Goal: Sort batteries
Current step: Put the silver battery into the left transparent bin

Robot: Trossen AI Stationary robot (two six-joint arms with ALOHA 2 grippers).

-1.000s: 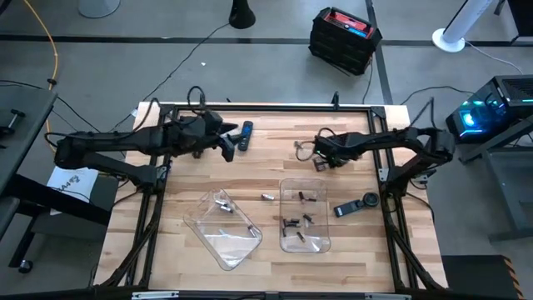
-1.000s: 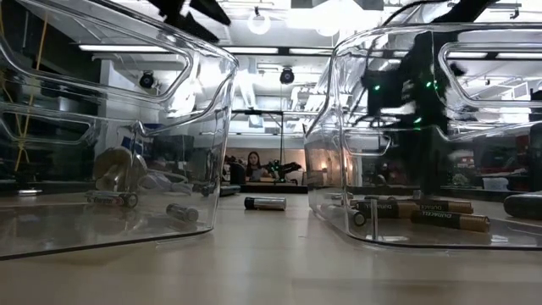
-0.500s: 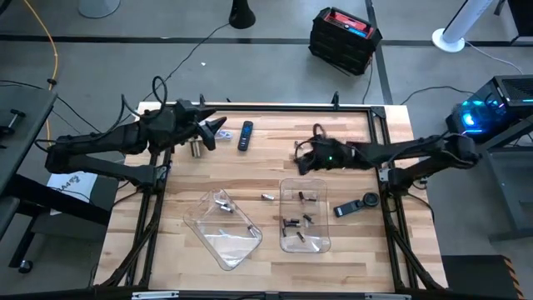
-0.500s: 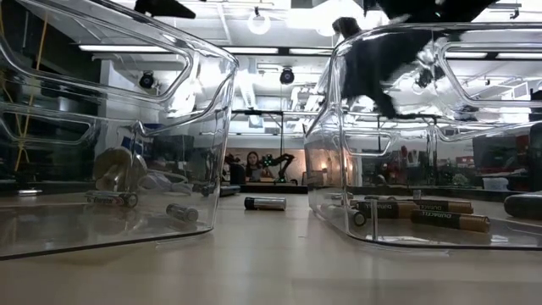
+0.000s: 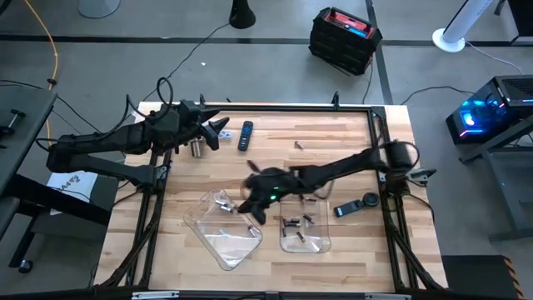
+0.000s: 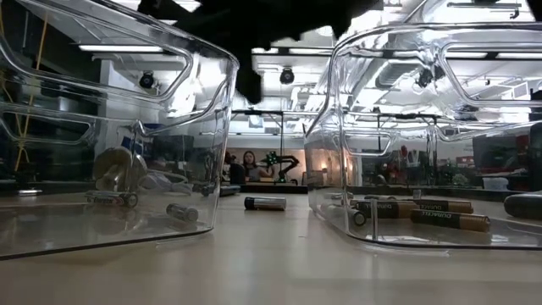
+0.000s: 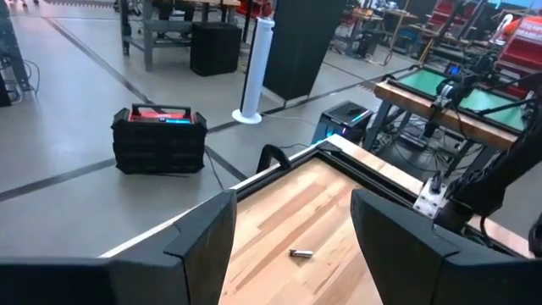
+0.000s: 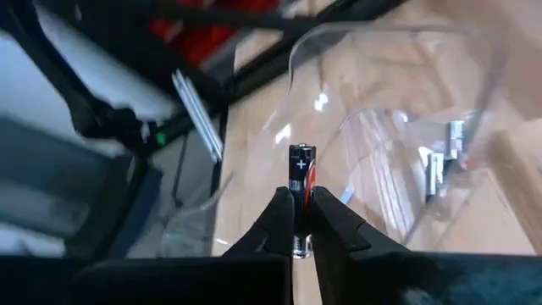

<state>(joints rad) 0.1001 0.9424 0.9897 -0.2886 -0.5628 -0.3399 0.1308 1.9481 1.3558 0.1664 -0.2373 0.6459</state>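
High view, right claw (image 5: 252, 202) clamped on battery (image 8: 301, 167) over left tray (image 5: 223, 229), left claw (image 5: 218, 132) apart.

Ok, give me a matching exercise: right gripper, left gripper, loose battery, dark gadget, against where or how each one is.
1 right gripper
2 left gripper
3 loose battery
4 dark gadget

a open, empty, at the table's far left
b on bare wood between left tray and right tray
c shut on a held battery by the left tray's rim
d outside the right tray

Pairs: 1c, 2a, 3b, 4d.
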